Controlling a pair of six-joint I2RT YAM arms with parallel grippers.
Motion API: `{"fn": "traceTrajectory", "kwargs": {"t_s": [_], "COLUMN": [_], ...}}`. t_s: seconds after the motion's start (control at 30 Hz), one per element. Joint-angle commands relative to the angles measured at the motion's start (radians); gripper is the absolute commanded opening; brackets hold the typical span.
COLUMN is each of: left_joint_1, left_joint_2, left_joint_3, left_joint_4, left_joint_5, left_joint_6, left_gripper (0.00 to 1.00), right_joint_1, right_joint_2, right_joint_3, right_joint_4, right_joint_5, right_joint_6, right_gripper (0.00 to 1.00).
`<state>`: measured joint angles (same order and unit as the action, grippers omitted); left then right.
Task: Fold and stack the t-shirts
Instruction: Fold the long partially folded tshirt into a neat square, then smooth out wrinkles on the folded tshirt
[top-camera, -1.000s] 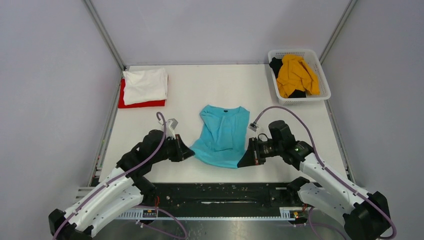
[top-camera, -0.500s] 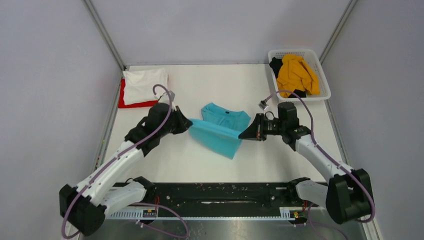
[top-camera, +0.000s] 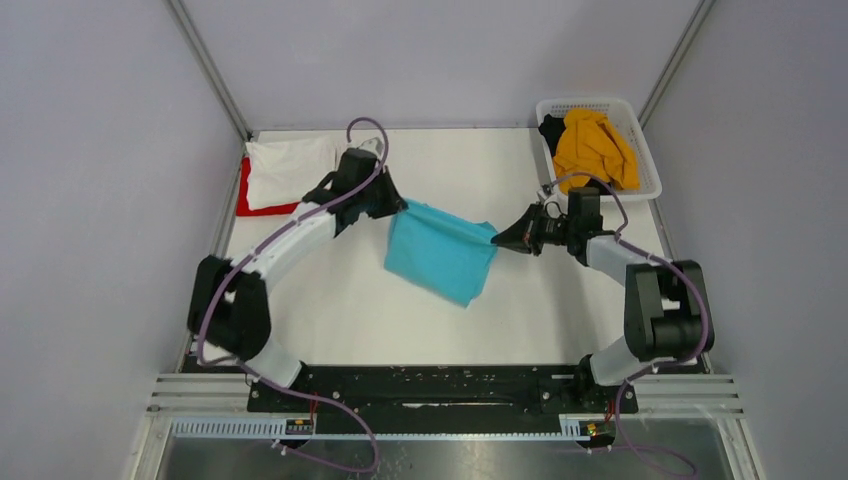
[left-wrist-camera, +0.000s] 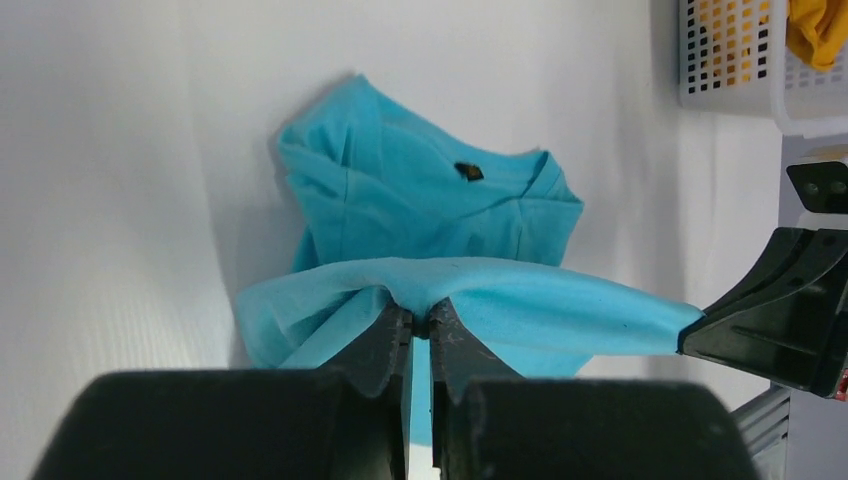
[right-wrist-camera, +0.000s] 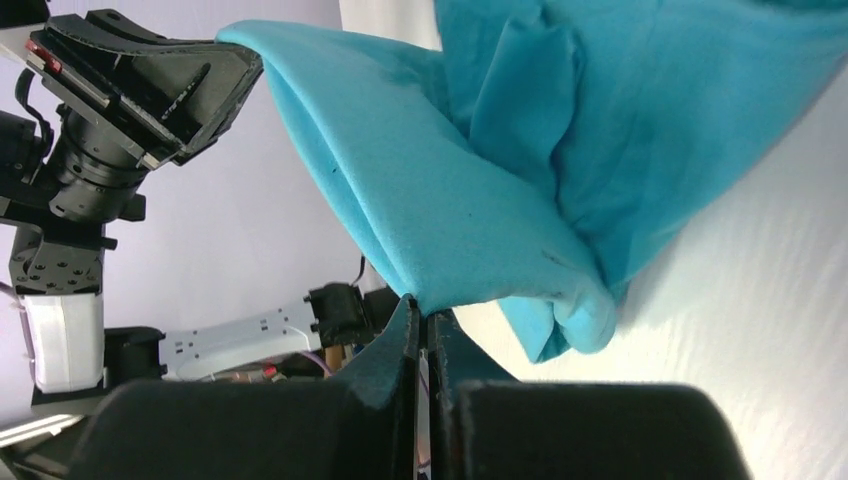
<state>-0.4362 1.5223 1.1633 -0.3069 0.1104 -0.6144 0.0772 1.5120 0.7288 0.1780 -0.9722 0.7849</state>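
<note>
The teal t-shirt (top-camera: 440, 256) hangs stretched between both grippers above the middle of the table, its lower part draping toward the table. My left gripper (top-camera: 402, 208) is shut on its left edge, my right gripper (top-camera: 494, 240) shut on its right edge. In the left wrist view the cloth (left-wrist-camera: 480, 290) is pinched at the fingertips (left-wrist-camera: 420, 318), the collar (left-wrist-camera: 470, 172) above. In the right wrist view the teal cloth (right-wrist-camera: 470, 200) rises from the shut jaws (right-wrist-camera: 424, 318). A folded white t-shirt (top-camera: 290, 160) lies on a red one (top-camera: 243, 190) at the back left.
A white lattice basket (top-camera: 640, 150) at the back right corner holds a mustard-yellow shirt (top-camera: 592, 148) over a black one (top-camera: 552, 130). Grey walls enclose the table on three sides. The black base rail (top-camera: 440, 385) runs along the near edge.
Both grippers have lifted the teal shirt's near edge and carried it away from the bases toward the back, folding it over the collar end. The arms have stretched out.
</note>
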Motion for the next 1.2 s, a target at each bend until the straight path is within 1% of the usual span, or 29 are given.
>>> {"fn": "traceTrajectory", "kwargs": {"t_s": [0.0,0.1,0.2,0.27,0.3,0.33,0.37,0.4,0.47,0.5,0.53,0.57,0.6,0.63,0.77,0.93,1.03,1.17], "left_joint_1": [0.023,0.027,0.033,0.036,0.039,0.042,0.044,0.046,0.049,0.048,0.049,0.048,0.048,0.048,0.048,0.041,0.028,0.014], "left_joint_2": [0.159,0.305,0.471,0.556,0.601,0.639,0.671,0.699,0.732,0.732,0.725,0.709,0.689,0.660,0.531,0.434,0.417,0.446], "left_joint_3": [0.177,0.287,0.425,0.508,0.554,0.599,0.647,0.699,0.764,0.780,0.781,0.770,0.751,0.720,0.548,0.363,0.265,0.206], "left_joint_4": [0.062,0.048,-0.001,-0.024,-0.039,-0.060,-0.073,-0.086,-0.115,-0.119,-0.116,-0.109,-0.095,-0.079,0.010,0.089,0.171,0.182], "left_joint_5": [0.012,0.009,0.000,0.006,0.006,0.015,0.022,0.027,0.045,0.055,0.063,0.073,0.083,0.091,0.160,0.253,0.313,0.324], "left_joint_6": [0.049,0.058,0.066,0.065,0.063,0.062,0.063,0.064,0.066,0.064,0.064,0.066,0.065,0.062,0.036,-0.001,-0.034,-0.059], "left_gripper": [0.00,0.00,0.00,0.00,0.00,0.00,0.04,0.18,0.51,0.64,0.72,0.79,0.90,0.98,0.99,0.99,0.99,0.99], "right_joint_1": [-0.042,-0.064,-0.069,-0.071,-0.071,-0.072,-0.070,-0.071,-0.071,-0.070,-0.071,-0.071,-0.070,-0.068,-0.043,0.045,0.125,0.212], "right_joint_2": [0.125,0.233,0.362,0.413,0.437,0.444,0.447,0.446,0.434,0.419,0.398,0.377,0.356,0.334,0.267,0.205,0.187,0.227], "right_joint_3": [0.091,0.166,0.271,0.307,0.335,0.356,0.379,0.403,0.447,0.457,0.456,0.453,0.451,0.446,0.428,0.414,0.388,0.355], "right_joint_4": [0.123,0.131,0.115,0.108,0.070,0.042,-0.001,-0.066,-0.161,-0.201,-0.224,-0.244,-0.266,-0.278,-0.304,-0.348,-0.343,-0.279], "right_joint_5": [-0.017,0.010,0.025,0.057,0.087,0.123,0.166,0.210,0.268,0.296,0.320,0.346,0.374,0.389,0.383,0.401,0.424,0.411], "right_joint_6": [0.056,0.051,0.055,0.047,0.031,0.007,-0.023,-0.054,-0.110,-0.134,-0.153,-0.170,-0.187,-0.201,-0.251,-0.300,-0.296,-0.244], "right_gripper": [0.00,0.00,0.00,0.03,0.05,0.10,0.19,0.30,0.54,0.62,0.68,0.77,0.91,0.98,0.99,0.99,0.99,1.00]}}
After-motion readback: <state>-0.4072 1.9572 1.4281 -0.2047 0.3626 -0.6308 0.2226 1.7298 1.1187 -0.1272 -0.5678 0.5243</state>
